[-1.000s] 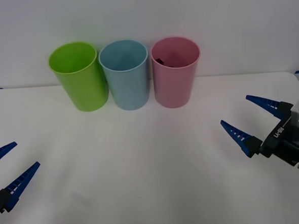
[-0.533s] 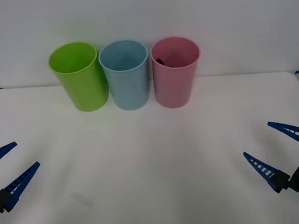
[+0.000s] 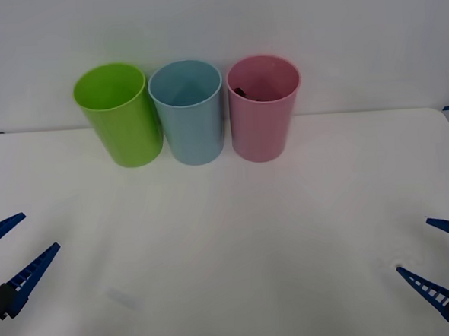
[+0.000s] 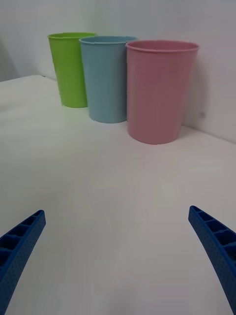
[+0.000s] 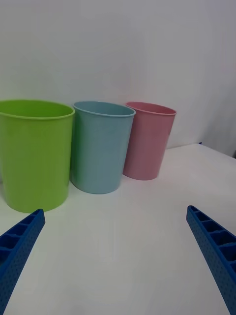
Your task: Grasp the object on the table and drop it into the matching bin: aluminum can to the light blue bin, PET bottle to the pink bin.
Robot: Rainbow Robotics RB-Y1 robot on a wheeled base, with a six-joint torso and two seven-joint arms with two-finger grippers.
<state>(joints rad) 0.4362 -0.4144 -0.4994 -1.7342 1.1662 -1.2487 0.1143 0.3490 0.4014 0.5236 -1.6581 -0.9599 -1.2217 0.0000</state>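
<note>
Then, on the table: three bins stood in a row at 12 o'clock on the white tabletop (image 3: 228,229), against the pale wall.
Pink bin: the pink bin (image 3: 264,107) closed the row at its 3 o'clock end, upright, just beside the light blue bin (image 3: 187,111).
Light blue bin: it held the middle place, upright, between its two neighbours.
Lime green bin: the lime green bin (image 3: 118,113) stood at the 9 o'clock end of the row, its mouth tipped slightly outward in the front view.
PET bottle: a dark shape (image 3: 237,90) showed just inside the pink bin's rim at about 9 o'clock of its mouth; whether this was the bottle's black cap could not be told.
Right gripper: the right gripper (image 3: 442,262) hung in the air at 4 o'clock of the table, well apart from the bins, its blue ribbed fingers (image 4: 216,248) spread wide with nothing between them.
Left gripper: the left gripper (image 3: 14,251) waited at 8 o'clock, its fingers (image 5: 211,243) likewise spread wide and holding nothing.
</note>
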